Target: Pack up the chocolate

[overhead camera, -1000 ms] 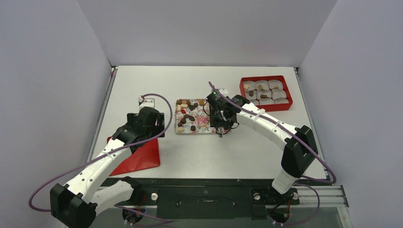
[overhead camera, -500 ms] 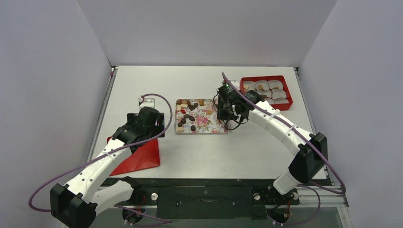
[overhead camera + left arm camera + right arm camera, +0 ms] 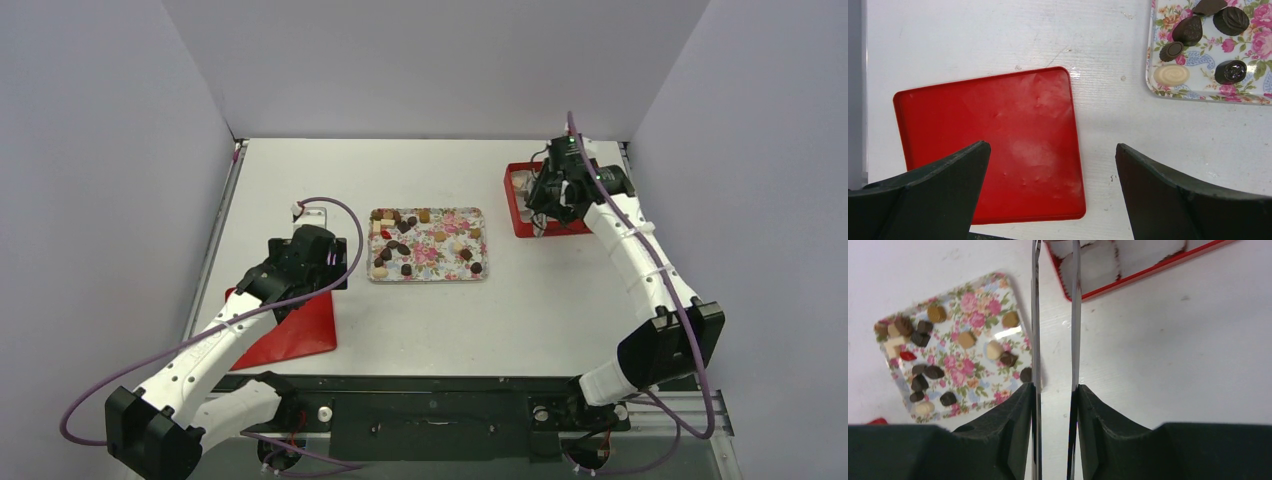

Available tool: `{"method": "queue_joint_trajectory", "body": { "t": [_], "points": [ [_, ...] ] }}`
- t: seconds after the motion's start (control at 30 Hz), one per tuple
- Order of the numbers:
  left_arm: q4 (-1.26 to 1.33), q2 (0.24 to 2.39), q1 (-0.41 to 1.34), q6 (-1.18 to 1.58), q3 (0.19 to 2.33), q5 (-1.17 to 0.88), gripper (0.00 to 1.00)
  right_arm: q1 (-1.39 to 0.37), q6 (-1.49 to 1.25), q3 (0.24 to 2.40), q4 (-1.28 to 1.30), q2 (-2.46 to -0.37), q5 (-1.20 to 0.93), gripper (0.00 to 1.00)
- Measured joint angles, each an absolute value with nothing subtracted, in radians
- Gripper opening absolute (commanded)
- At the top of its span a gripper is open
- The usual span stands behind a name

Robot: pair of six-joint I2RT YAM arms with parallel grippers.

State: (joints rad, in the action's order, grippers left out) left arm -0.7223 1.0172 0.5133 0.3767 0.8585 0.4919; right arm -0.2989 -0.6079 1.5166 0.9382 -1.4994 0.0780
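Chocolate (image 3: 404,247) pieces, dark brown, tan and cream, lie scattered on the flower-patterned tray (image 3: 428,277); they also show in the right wrist view (image 3: 937,314) and the left wrist view (image 3: 1230,20). My right gripper (image 3: 549,198) is shut on a pair of thin metal tongs (image 3: 1076,315). The tongs reach over the left end of the red box (image 3: 519,226). Their tips run out of the wrist view, so I cannot tell whether they hold a piece. My left gripper (image 3: 1053,150) hangs open above the flat red lid (image 3: 998,145), with nothing between its fingers.
The red box (image 3: 1148,274) at the far right holds white paper cups (image 3: 1098,262). The red lid (image 3: 295,330) lies at the near left, by the table's left edge. Grey walls close in the left, back and right sides.
My right arm has swung from the tray's right side to the far right, carrying the tongs over the red box. The left arm has not moved.
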Motion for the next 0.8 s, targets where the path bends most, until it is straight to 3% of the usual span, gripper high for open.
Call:
{"method": "queue_joint_trajectory", "body": {
  "t": [0.33,0.8],
  "points": [
    [-0.722,1.005,0.513,0.376,0.859,0.471,0.96,0.005,-0.584,1.607,0.929,-1.554,0.046,0.3],
    [-0.722,0.997,0.513,0.376,0.859,0.463,0.96,0.126,-0.579,1.65,0.895,-1.77,-0.019,0.3]
  ]
}}
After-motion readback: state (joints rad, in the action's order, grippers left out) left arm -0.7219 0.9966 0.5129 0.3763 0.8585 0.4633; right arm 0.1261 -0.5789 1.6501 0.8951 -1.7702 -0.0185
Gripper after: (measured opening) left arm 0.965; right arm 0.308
